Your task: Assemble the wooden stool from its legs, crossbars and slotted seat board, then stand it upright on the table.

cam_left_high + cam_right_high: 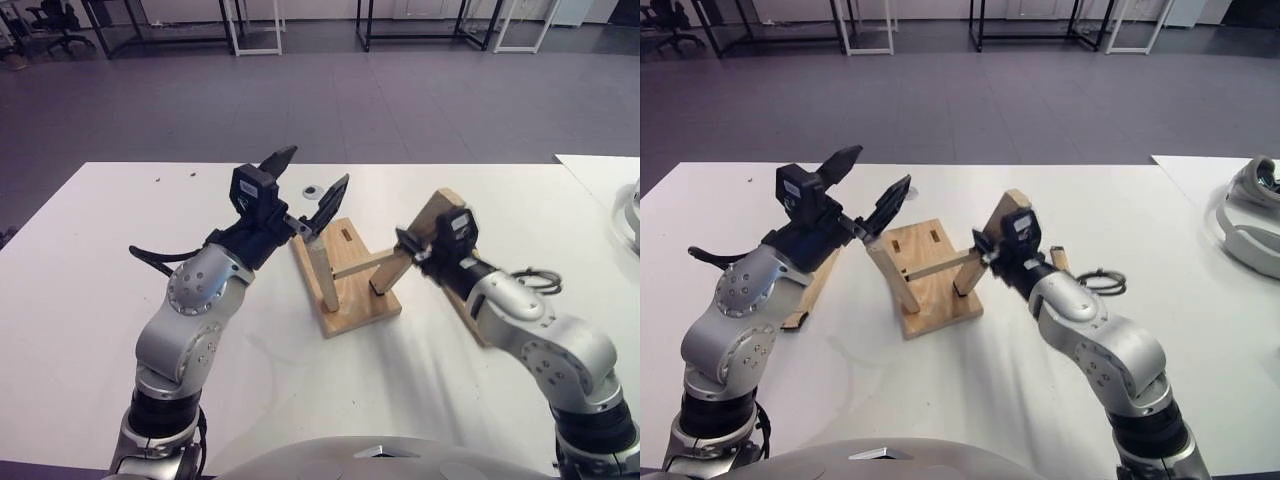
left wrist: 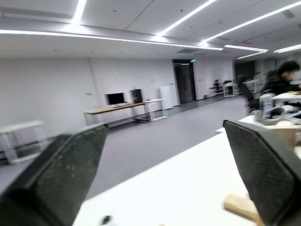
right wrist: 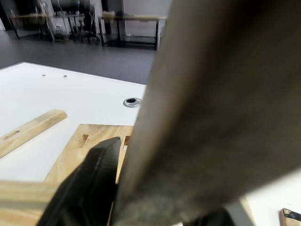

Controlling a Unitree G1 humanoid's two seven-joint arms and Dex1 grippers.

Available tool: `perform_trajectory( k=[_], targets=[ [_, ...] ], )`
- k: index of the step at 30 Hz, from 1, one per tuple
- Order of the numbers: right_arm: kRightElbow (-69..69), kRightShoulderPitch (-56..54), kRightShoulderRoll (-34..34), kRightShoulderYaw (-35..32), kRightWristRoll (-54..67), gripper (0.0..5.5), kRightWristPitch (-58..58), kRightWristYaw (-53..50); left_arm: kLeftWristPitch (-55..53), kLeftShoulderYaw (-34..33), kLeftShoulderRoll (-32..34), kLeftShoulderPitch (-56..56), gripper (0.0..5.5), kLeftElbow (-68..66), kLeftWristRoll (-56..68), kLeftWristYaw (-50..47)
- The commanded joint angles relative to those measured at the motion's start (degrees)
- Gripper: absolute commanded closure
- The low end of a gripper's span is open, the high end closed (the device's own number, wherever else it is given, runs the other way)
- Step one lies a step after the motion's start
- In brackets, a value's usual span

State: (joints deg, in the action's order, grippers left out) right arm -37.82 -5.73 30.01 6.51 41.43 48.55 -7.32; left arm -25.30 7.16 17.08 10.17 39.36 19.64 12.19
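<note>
The slotted seat board (image 1: 357, 300) lies flat at mid-table. One leg (image 1: 322, 268) stands on it, joined by a crossbar (image 1: 365, 264) to a second, tilted leg (image 1: 442, 212). My right gripper (image 1: 412, 249) is shut on that tilted leg, which looms close in the right wrist view beside a black finger (image 3: 89, 188). My left gripper (image 1: 316, 170) hangs open above the board's far left corner, just over the standing leg's top, with nothing between its fingers (image 2: 265, 174). Another loose leg (image 1: 816, 283) lies on the table under my left arm.
A short wooden piece (image 1: 1058, 258) and a coiled cable (image 1: 537, 281) lie beside my right forearm. A round hole (image 3: 132, 101) sits in the white table (image 1: 110, 260) beyond the board. A white headset (image 1: 1248, 215) rests on the neighbouring table at right.
</note>
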Motion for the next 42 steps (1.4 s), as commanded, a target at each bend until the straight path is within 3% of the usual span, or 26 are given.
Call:
perform_trajectory(
  k=[1,7,11,15,20,23,25,27,31,34,39,42],
  targets=[
    [3.8,4.5,1.6,4.9,-3.3,3.03,3.3,5.3,0.2,6.7,-0.1,-3.6,1.02,-4.6,-8.1,-2.0],
    [-0.2,0.9,-2.8,3.2,-1.3,2.09,-1.4,12.4,3.0,7.5,-3.6,-0.2,1.02,-11.0,-13.7,-5.1],
    [-0.7,1.0,-2.1,5.0,-1.6,2.09,-0.5,16.9,4.6,9.1,-6.7,1.1,1.02,-14.1,-15.5,-5.9],
    [0.8,1.9,-2.2,1.4,-2.4,2.09,-3.2,18.0,4.7,7.5,-7.1,1.6,1.02,-12.3,-15.5,-5.7],
    [2.7,-7.2,-4.9,-14.2,9.2,2.09,-8.4,21.7,-1.7,-5.0,-6.3,12.2,1.02,-0.8,-0.9,-2.3],
    [6.0,-17.4,-1.1,-21.8,20.1,2.09,-6.7,23.8,-6.2,-12.7,-1.2,21.4,1.02,-1.0,6.9,0.9],
    [9.1,-23.5,1.3,-23.9,24.6,2.09,-5.1,23.2,-8.1,-14.1,1.1,22.4,1.02,-0.8,9.5,2.9],
    [12.7,-25.5,2.6,-24.0,26.4,2.09,-2.9,22.3,-8.2,-12.1,2.7,16.3,1.02,0.4,9.9,5.5],
    [17.7,-11.2,6.4,-11.6,14.9,2.09,3.2,25.3,2.0,-1.0,2.0,-1.4,1.02,-7.5,0.4,8.2],
    [14.4,-7.9,4.4,-9.6,15.2,2.09,1.9,28.0,9.3,2.4,1.8,-4.4,1.02,-14.6,-5.6,8.2],
    [17.8,-15.3,1.3,-20.9,27.0,2.09,-0.8,27.2,8.8,-6.5,1.8,4.5,1.02,-8.9,4.2,8.3],
    [30.8,-20.6,2.8,-20.3,18.5,2.09,-3.5,26.5,5.9,-17.3,4.9,6.7,1.02,-8.2,15.4,9.7]
  ],
)
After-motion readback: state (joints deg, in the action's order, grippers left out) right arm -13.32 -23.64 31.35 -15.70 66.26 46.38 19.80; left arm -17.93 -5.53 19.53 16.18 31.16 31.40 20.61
